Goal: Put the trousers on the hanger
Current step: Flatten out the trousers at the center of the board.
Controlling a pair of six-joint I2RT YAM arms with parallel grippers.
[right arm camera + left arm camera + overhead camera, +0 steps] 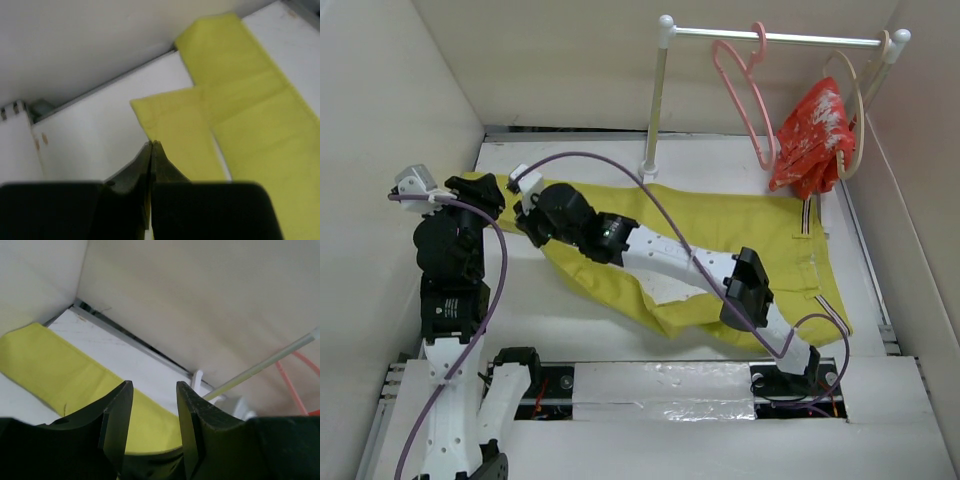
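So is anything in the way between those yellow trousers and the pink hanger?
Nothing visible does. The pink hanger hangs bare on the rail beyond the trousers; a red garment hangs close beside it, which could crowd the move.

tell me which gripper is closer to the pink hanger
Right, narrowly. The right gripper is over the trousers, far left of the hanger; the left gripper is further left still.

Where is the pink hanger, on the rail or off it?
On the rail: the pink hanger hooks over the white rail, bare, while the yellow trousers lie on the table.
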